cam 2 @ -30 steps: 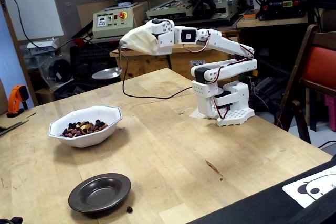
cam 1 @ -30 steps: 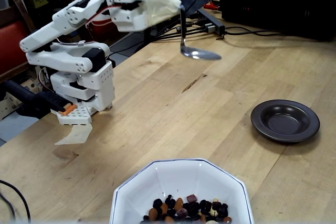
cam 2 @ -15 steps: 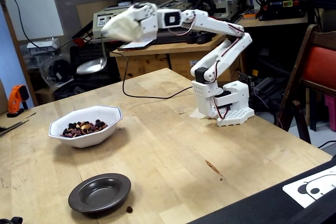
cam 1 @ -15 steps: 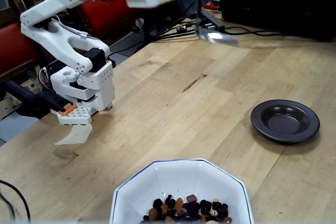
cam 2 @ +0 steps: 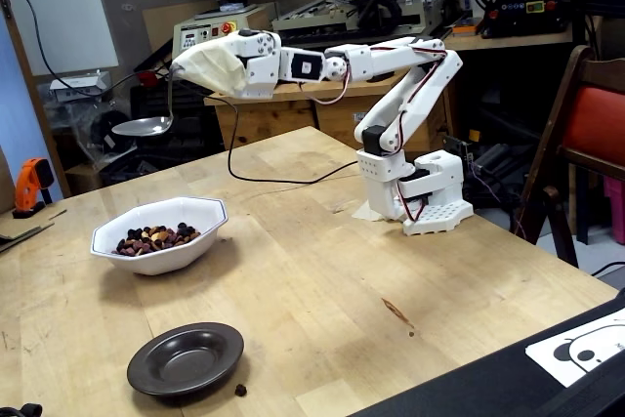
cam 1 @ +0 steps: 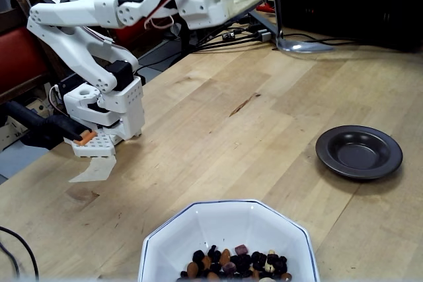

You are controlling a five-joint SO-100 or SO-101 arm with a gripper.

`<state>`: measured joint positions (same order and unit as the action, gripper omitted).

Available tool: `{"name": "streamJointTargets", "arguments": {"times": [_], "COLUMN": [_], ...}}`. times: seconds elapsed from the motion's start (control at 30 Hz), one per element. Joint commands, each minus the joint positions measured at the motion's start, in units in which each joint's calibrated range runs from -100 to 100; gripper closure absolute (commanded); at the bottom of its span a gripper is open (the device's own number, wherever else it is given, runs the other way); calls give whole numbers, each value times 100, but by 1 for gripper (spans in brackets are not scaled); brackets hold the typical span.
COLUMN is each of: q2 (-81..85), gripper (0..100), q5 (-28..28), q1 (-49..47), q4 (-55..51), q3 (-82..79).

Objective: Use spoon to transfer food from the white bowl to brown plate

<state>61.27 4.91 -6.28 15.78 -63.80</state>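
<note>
My gripper is clamped on the spoon, held high and empty above the white bowl near the counter edge. I should lower it level into the food, scooping shallowly, then carry it to the brown plate.

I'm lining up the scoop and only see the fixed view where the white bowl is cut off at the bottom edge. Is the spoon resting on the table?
Observer: No. In a fixed view, the spoon hangs in the air, higher than the rim of the white bowl.
Operator: Is that bowl fully on the table?
Observer: Yes, its whole rim shows, well inside the edge of the table.
Operator: Anything near the brown plate?
Observer: One small dark piece lies on the table beside the brown plate.
</note>
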Motion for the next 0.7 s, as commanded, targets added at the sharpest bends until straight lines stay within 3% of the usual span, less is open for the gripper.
{"name": "streamJointTargets", "arguments": {"times": [0.0, 0.33, 0.67], "q2": [30, -72, -1373], "gripper": [98, 98, 98], "q5": [0, -49, -396], "q1": [6, -24, 28], "q4": [889, 2059, 3229], "q3": [-301, -1053, -1319]}}
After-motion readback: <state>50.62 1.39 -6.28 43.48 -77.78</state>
